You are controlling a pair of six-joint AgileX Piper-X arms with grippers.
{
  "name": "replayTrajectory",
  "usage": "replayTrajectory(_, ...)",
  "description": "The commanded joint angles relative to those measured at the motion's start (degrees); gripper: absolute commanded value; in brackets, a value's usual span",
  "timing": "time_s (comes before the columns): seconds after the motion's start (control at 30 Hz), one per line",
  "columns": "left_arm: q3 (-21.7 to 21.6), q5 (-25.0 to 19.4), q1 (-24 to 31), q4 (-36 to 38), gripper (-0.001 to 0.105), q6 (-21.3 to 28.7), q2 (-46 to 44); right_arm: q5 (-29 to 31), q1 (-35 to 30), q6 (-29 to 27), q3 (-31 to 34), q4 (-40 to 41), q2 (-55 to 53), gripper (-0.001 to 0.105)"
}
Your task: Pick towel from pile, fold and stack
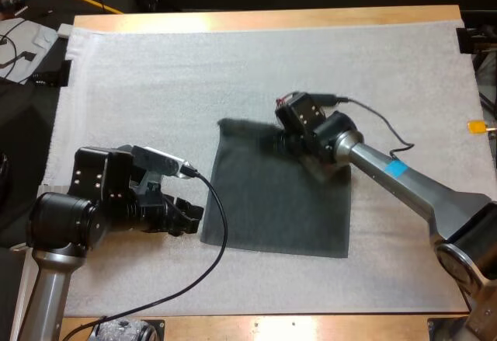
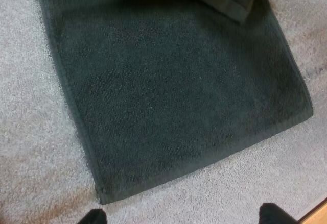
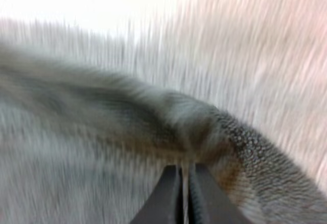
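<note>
Towel position: one dark grey-green towel lies spread mostly flat on the white mat, roughly mid-tabletop and slightly to the right arm's side.
Right hand: the right hand sits at the towel's far edge. In the right wrist view its fingers are pinched nearly together on a raised fold of towel, so it is gripping cloth.
Held corner: seen from the left wrist, a turned-over corner sits on the far part of the towel body, not flat on the mat.
Left hand: the left hand rests low at the towel's near-left corner, just off the cloth. Its fingertips stand well apart with bare mat between them, so it is open and holding nothing.
Key relation: the towel lies straight ahead of the left hand, and its nearest hem runs across the hand's line of approach. The free near corner is just beside the left fingers.
Long axis: roughly from near side to far side of the tabletop, tilted slightly. Length and width look close, so this is uncertain.
Nearer arm: right for the far edge (already held), left for the near-left corner.
Step (judgement): early fold, with one corner in hand and the opposite side ungripped.
Next move needs (judgement): a short forward reach by the left hand to take or pin the near hem.
Risk (judgement): a one-sided pull could skew the fold.
</note>
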Motion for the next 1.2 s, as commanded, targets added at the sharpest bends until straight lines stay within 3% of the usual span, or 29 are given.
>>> replayTrajectory(0.0, -0.19, 0.49, -0.12, 0.5, 0.058, -0.09, -0.05, 4.04, -1.49, 0.46, -3.09, -1.59, 0.06, 0.0)
replayTrajectory(0.17, -0.18, 0.66, -0.14, 0.52, 0.058, -0.08, 0.01, 8.55, -3.42, -0.54, -6.24, -2.89, -0.6, 0.0)
replayTrajectory(0.33, -0.11, 0.55, -0.07, 0.35, 0.058, 0.11, -0.29, 12.15, -3.89, 1.02, -5.44, -5.0, -0.99, 0.0)
replayTrajectory(0.53, -0.09, 0.6, -0.11, 0.28, 0.058, 0.14, -0.16, 13.43, -3.96, -1.16, -5.58, -2.12, -4.79, 0.0)
replayTrajectory(0.73, -0.05, 0.66, -0.15, 0.28, 0.058, 0.28, -0.18, 8.8, -3.11, -4.77, -5.45, 5.86, -8.46, 0.0)
replayTrajectory(1.0, -0.08, 0.67, -0.19, 0.05, 0.058, 0.2, -0.4, -4.87, -0.13, -9.0, -5.1, 14.75, -8.64, 0.0)
replayTrajectory(1.07, -0.14, 0.79, -0.18, 0.4, 0.058, -0.06, -0.14, -0.65, -0.78, -8.32, -4.68, 13.67, -8.45, 0.001)
replayTrajectory(1.17, -0.11, 1.18, -0.19, 0.24, 0.058, -0.02, -0.25, -1.96, -0.48, -9.6, -2.04, 16.5, -8.24, 0.0)
